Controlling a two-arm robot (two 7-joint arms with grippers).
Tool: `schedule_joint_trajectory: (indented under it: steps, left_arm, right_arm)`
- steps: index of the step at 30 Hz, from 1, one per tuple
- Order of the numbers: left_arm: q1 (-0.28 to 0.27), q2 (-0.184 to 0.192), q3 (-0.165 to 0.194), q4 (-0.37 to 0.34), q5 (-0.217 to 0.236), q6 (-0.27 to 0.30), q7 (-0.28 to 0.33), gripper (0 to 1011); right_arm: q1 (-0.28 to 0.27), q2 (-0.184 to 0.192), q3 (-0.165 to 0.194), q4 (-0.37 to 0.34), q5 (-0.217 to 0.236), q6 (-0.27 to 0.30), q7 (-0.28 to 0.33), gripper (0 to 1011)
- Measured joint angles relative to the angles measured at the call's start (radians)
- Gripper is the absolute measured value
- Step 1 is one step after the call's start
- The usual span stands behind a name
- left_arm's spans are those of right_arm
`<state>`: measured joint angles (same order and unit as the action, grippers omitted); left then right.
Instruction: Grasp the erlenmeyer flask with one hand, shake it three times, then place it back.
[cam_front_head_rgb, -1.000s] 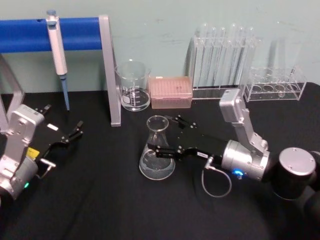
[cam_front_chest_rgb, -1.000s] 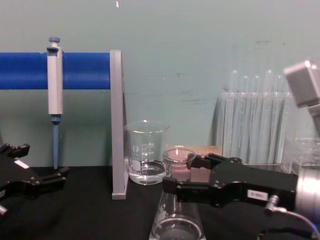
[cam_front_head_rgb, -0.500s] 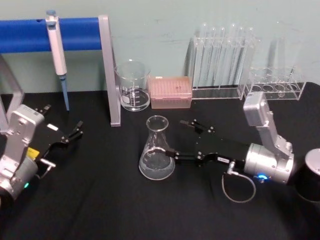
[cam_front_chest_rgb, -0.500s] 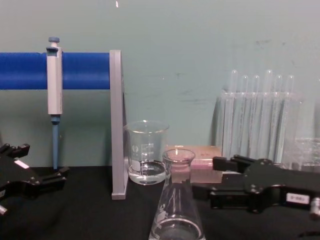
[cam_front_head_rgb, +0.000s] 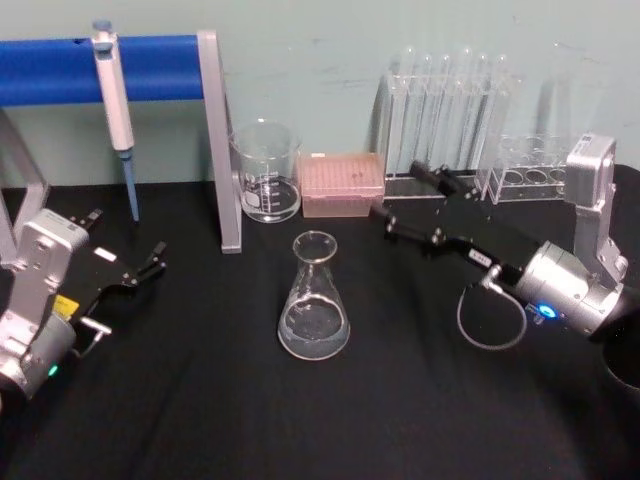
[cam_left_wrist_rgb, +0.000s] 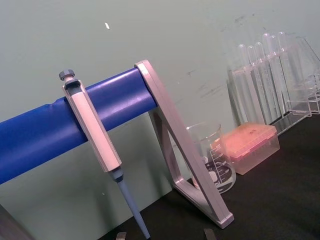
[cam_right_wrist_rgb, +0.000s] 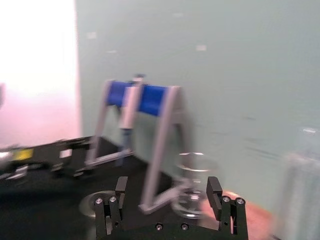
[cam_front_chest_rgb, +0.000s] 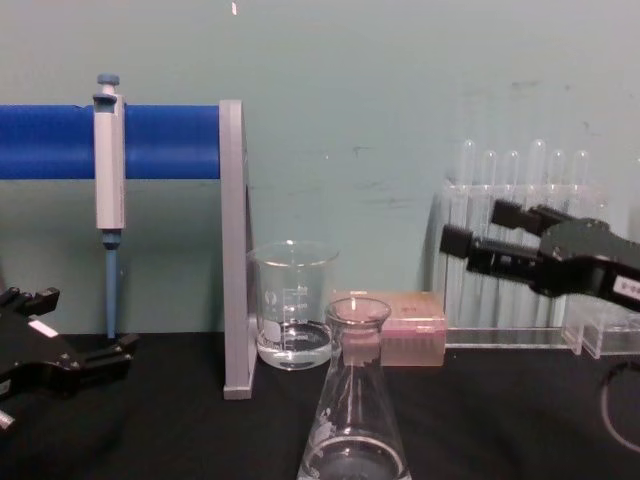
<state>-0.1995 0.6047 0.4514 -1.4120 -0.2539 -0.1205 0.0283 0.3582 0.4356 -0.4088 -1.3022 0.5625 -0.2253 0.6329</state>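
The erlenmeyer flask (cam_front_head_rgb: 315, 300) stands upright on the black table near its middle, with a little clear liquid in its wide base; in the chest view the flask (cam_front_chest_rgb: 355, 405) rises in the foreground. Nothing touches it. My right gripper (cam_front_head_rgb: 397, 192), the hand with the silver wrist, hangs open in the air behind and to the right of the flask, in front of the test-tube rack. From the chest its open fingers (cam_front_chest_rgb: 472, 228) point left, above the flask's rim. My left gripper (cam_front_head_rgb: 130, 232) rests open at the table's left side.
A glass beaker (cam_front_head_rgb: 266, 172) and a pink tip box (cam_front_head_rgb: 342, 184) stand behind the flask. A grey-and-blue stand (cam_front_head_rgb: 215, 140) holds a pipette (cam_front_head_rgb: 115, 100) at back left. Test-tube racks (cam_front_head_rgb: 445, 125) line the back right. A grey cable loop (cam_front_head_rgb: 492, 320) hangs by the right wrist.
My right gripper moved off the flask's neck, then drew back to the right and rose toward the racks. The flask stays standing. The left arm has not moved.
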Motion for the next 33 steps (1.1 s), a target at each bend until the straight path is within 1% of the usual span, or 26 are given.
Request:
schedule_joint_trajectory:
  steps: [3,4,6,7,9,10,12,13,14,21,33]
  left_arm:
    - [0.0,0.0,0.0,0.0,0.0,0.0,0.0,1001]
    - [0.0,0.0,0.0,0.0,0.0,0.0,0.0,1001]
    - [0.0,0.0,0.0,0.0,0.0,0.0,0.0,1001]
    - [0.0,0.0,0.0,0.0,0.0,0.0,0.0,1001]
    - [0.0,0.0,0.0,0.0,0.0,0.0,0.0,1001]
    - [0.0,0.0,0.0,0.0,0.0,0.0,0.0,1001]
    - [0.0,0.0,0.0,0.0,0.0,0.0,0.0,1001]
    - [0.0,0.0,0.0,0.0,0.0,0.0,0.0,1001]
    - [0.0,0.0,0.0,0.0,0.0,0.0,0.0,1001]
    - [0.0,0.0,0.0,0.0,0.0,0.0,0.0,1001]
    - [0.0,0.0,0.0,0.0,0.0,0.0,0.0,1001]
  right_arm:
    - [-0.008,-0.028,0.018,0.009,-0.027,0.003,-0.089,1000]
    - [-0.012,-0.05,0.028,0.019,-0.047,0.016,-0.156,1000]
    - [-0.013,-0.069,0.035,0.031,-0.068,0.03,-0.214,1000]
    - [-0.013,-0.088,0.04,0.049,-0.085,0.041,-0.26,1000]
    - [-0.01,-0.107,0.043,0.072,-0.102,0.047,-0.298,1000]
    - [-0.004,-0.122,0.043,0.096,-0.119,0.049,-0.326,1000]
    - [0.005,-0.138,0.041,0.129,-0.139,0.053,-0.348,1000]
    - [0.005,-0.138,0.041,0.129,-0.139,0.053,-0.348,1000]
    - [0.011,-0.146,0.037,0.152,-0.151,0.059,-0.355,1000]
    - [0.037,-0.164,0.02,0.226,-0.194,0.094,-0.354,1000]
    - [0.035,-0.162,0.02,0.217,-0.191,0.089,-0.353,1000]
